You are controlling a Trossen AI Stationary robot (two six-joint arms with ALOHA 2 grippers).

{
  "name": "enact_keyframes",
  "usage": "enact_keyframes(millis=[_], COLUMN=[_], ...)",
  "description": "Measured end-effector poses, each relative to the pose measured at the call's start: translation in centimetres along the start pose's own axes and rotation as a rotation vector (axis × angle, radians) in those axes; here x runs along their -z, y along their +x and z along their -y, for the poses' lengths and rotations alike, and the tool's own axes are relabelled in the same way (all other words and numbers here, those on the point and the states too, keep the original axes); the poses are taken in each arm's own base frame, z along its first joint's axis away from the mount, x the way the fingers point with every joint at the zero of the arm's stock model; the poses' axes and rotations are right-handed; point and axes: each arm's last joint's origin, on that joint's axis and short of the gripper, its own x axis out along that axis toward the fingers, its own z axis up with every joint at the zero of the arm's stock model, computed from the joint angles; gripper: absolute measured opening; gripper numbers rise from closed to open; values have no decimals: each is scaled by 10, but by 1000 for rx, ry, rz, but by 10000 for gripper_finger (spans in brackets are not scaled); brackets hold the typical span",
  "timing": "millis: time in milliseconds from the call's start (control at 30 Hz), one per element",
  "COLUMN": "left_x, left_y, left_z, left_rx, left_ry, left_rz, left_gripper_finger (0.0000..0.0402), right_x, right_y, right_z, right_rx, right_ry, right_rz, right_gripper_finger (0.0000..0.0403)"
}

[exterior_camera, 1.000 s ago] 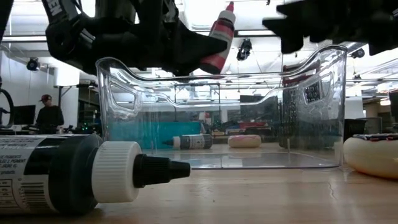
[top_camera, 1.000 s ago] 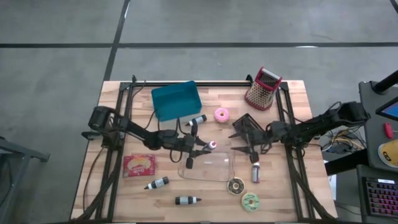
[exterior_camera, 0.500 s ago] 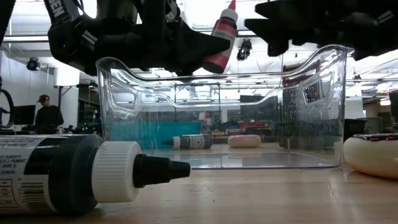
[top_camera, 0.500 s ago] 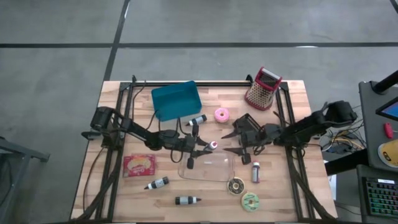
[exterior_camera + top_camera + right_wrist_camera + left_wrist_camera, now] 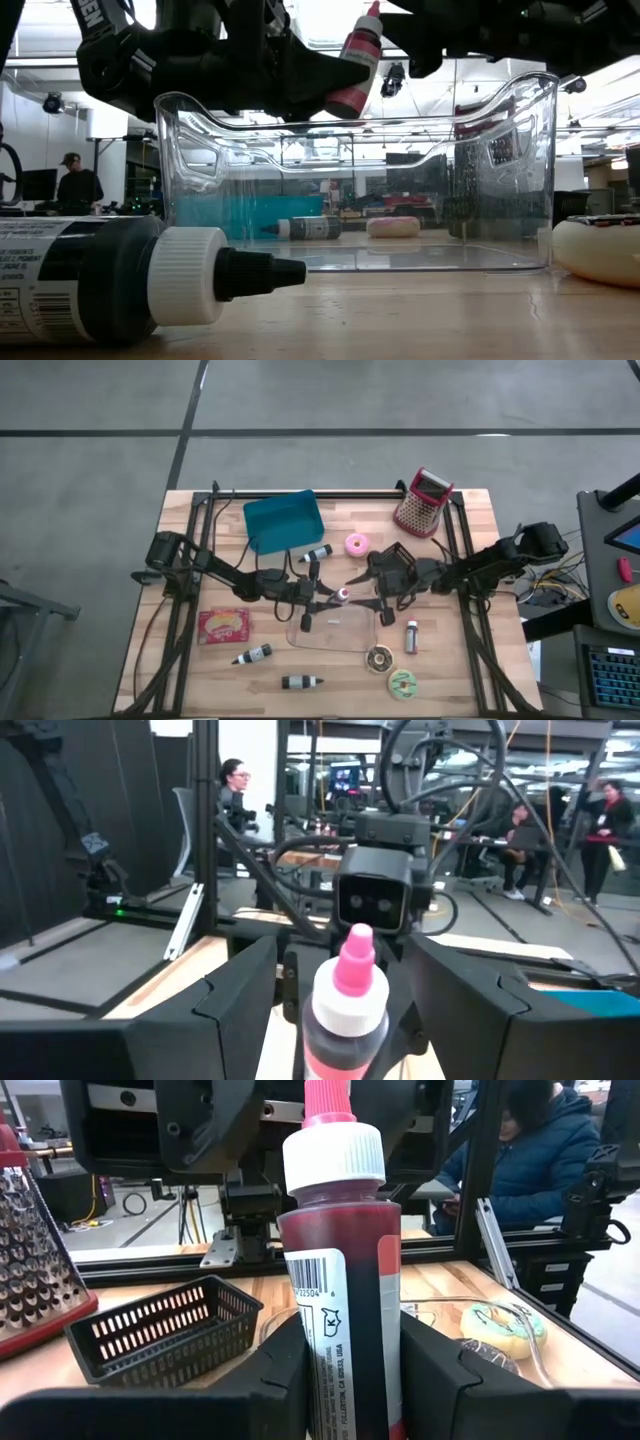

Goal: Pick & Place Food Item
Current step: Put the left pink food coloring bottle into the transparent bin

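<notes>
Red liquid filled the bottle (image 5: pixel 340 1280) clamped upright in the left gripper (image 5: pixel 325 598) above the clear tub (image 5: pixel 333 628) (pink nozzle up). The right gripper (image 5: pixel 362 592) faced it from just beside, fingers spread wide on either side of the cap, not gripping

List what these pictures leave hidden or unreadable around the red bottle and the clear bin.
- Red bottle base: left wrist view, covered by the left tool and cut by the edge.
- Bottle label text: left wrist view, only a barcode, a K mark and some small print show, the rest turned away.
- Right tool tips: low view, cut off by the top edge.
- Clear bin rim: high view, partly covered by both arms.
</notes>
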Motion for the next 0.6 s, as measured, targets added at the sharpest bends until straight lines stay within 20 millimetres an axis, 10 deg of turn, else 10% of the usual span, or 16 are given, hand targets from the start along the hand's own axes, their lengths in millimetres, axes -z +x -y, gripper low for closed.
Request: enact_keyframes(millis=[600], left_x=[0], left_y=[0], left_z=[0], left_rx=[0], left_ry=[3], left_rz=[-3], left_gripper_finger=[113], right_x=[11], right_y=[21], right_z=[0], right_rx=[-13], right_ry=[8], right_rz=[-45], right_gripper_finger=[186])
